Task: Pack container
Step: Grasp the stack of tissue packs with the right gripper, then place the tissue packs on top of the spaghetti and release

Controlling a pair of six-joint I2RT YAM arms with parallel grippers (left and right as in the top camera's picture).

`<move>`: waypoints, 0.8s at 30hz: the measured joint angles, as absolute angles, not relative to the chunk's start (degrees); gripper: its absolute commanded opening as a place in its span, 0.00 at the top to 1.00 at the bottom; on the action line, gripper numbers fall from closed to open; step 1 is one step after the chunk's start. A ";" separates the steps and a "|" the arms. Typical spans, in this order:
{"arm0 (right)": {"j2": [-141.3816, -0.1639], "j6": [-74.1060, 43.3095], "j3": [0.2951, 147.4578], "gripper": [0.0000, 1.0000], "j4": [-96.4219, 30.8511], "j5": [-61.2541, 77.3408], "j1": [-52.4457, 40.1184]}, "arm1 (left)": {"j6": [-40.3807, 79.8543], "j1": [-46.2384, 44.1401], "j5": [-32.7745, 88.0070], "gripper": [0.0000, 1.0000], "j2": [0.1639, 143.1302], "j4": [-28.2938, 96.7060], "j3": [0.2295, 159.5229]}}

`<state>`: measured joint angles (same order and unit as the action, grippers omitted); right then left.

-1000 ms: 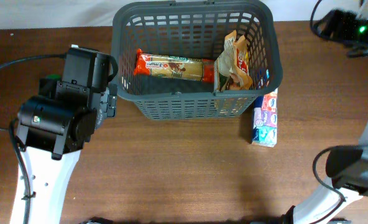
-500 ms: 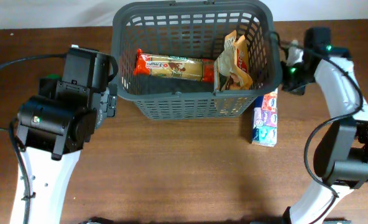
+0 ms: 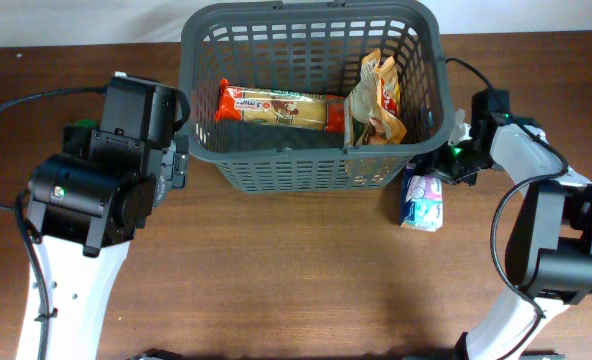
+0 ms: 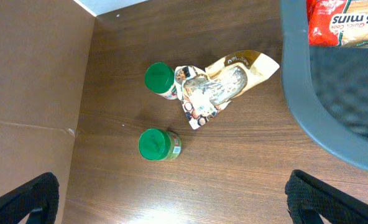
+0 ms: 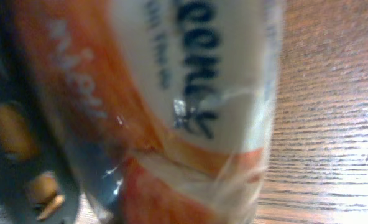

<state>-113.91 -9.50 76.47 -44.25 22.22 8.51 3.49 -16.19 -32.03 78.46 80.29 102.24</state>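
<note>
The container (image 3: 311, 172), a dark grey slotted basket, stands at the back centre and holds a red-ended quick-cook noodle packet (image 3: 281, 107) and a tan pouch (image 3: 376, 100). Its rim (image 4: 302, 93) also shows in the left wrist view. A blue, white and red packet (image 3: 423, 198) lies on the table off its front right corner. My right gripper (image 3: 448, 160) is down at that packet's far end, against the basket wall. In the right wrist view the packet (image 5: 196, 93) fills the frame and hides the fingers. My left gripper (image 4: 184, 199) hangs open over bare table, left of the basket.
Two green-lidded jars (image 4: 159, 78) (image 4: 154, 144) and a tan printed pouch (image 4: 221, 87) sit on the table left of the basket, under the left arm (image 3: 106, 180). The table's back left edge runs close behind them.
My right arm has swung down from the far right to the packet's far end. The packet has tilted and slid slightly towards the back left. The left arm has not moved.
</note>
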 measured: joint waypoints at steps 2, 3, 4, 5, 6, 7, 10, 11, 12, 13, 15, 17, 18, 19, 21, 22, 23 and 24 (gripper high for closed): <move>-113.60 -10.44 76.73 0.96 -44.01 22.65 9.21 | 3.49 -16.19 -32.03 0.01 78.46 80.29 102.24; -113.60 -11.00 77.01 0.96 -43.90 22.83 9.61 | 3.49 -16.19 -32.03 0.01 78.46 80.29 102.24; -113.60 -11.53 77.32 0.96 -43.92 22.85 10.13 | 3.49 -16.19 -32.03 0.01 78.46 80.29 102.24; -113.60 -11.88 78.06 0.96 -44.38 22.72 11.03 | 3.49 -16.19 -32.03 0.01 78.46 80.29 102.24; -113.56 -12.03 78.81 0.96 -44.82 22.61 11.86 | 3.49 -16.19 -32.03 0.01 78.46 80.29 102.24; -113.49 -12.29 79.81 0.96 -45.36 22.50 12.84 | 3.49 -16.19 -32.03 0.01 78.46 80.29 102.24; -112.36 -13.08 85.01 0.96 -47.68 22.06 16.40 | 3.49 -16.19 -32.03 0.01 78.46 80.29 102.24; -111.07 -13.32 88.36 0.96 -49.01 21.87 18.00 | 3.49 -16.19 -32.03 0.01 78.46 80.29 102.24; -110.45 -13.37 89.86 0.96 -49.39 21.85 18.57 | 3.49 -16.19 -32.03 0.01 78.46 80.29 102.24; -108.79 -13.45 93.54 0.96 -50.61 21.63 19.75 | 3.49 -16.19 -32.03 0.01 78.46 80.29 102.24; -105.51 -13.43 100.27 0.96 -52.16 21.50 21.08 | 3.49 -16.19 -32.03 0.01 78.46 80.29 102.24; -102.04 -12.12 106.76 0.96 -53.06 22.15 21.21 | 3.49 -16.19 -32.03 0.01 78.46 80.29 102.24; -100.25 -10.52 110.26 0.96 -53.63 22.87 20.75 | 3.49 -16.19 -32.03 0.01 78.46 80.27 102.24; -99.39 -10.02 111.79 0.96 -53.76 23.31 20.43 | 3.49 -16.19 -32.03 0.01 78.46 80.29 102.24; -95.00 -4.69 118.28 0.96 -54.04 26.35 17.37 | 3.49 -16.19 -32.03 0.01 78.46 80.29 102.24; -93.60 -1.17 120.33 0.96 -54.04 27.88 15.38 | 3.49 -16.19 -32.03 0.01 78.46 80.29 102.24; -92.27 2.35 121.97 0.96 -54.02 29.82 12.99 | 3.49 -16.19 -32.03 0.01 78.46 80.29 102.24; -91.18 6.28 123.04 0.96 -54.06 31.94 10.55 | 3.49 -16.19 -32.03 0.01 78.46 80.29 102.24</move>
<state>-91.18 6.28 123.04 -54.06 31.94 10.55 3.49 -16.19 -32.03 78.46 80.29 102.24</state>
